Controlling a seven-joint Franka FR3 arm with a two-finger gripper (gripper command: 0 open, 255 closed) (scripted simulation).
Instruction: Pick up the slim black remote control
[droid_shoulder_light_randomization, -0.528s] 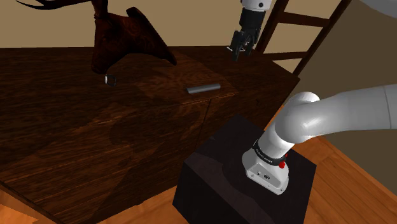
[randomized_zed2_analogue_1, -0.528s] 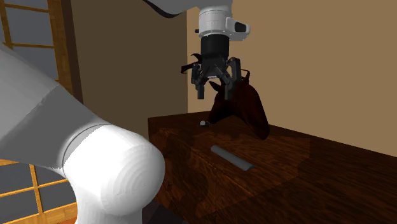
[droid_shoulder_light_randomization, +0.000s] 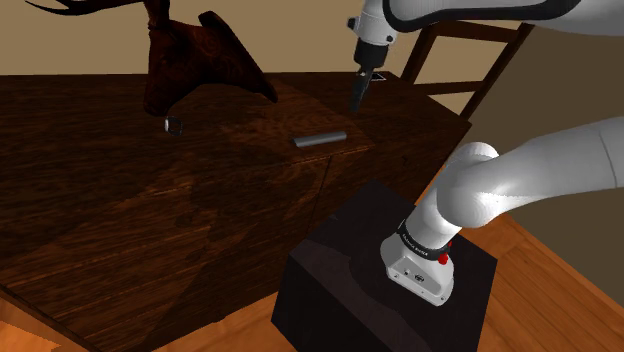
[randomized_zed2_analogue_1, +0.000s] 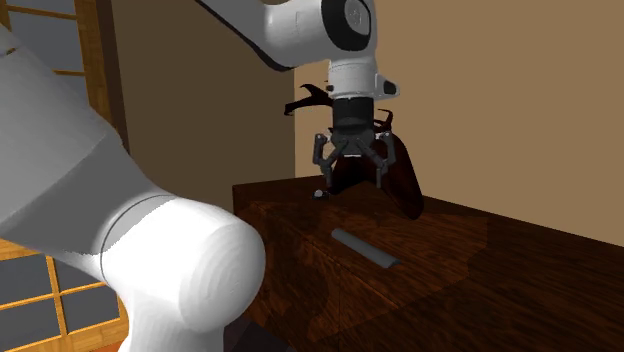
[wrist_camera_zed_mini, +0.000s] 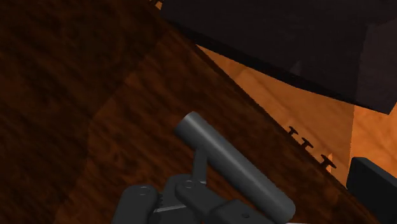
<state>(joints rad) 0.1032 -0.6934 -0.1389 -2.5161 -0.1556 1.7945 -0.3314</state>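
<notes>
Above the wooden table (droid_shoulder_light_randomization: 150, 230), our gripper (randomized_zed2_analogue_1: 352, 175) now hangs lower and closer to the grey remote (droid_shoulder_light_randomization: 319, 139), open wide and holding nothing, so we can grab it soon.

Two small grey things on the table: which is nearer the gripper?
The long slim grey remote, almost under the gripper; the stubby one sits by the dark sculpture.

Dark wooden tabletop (droid_shoulder_light_randomization: 120, 200) bears a grey remote (droid_shoulder_light_randomization: 319, 139); a small grey cylinder (droid_shoulder_light_randomization: 173, 125); a horned figure (droid_shoulder_light_randomization: 200, 60).
</notes>
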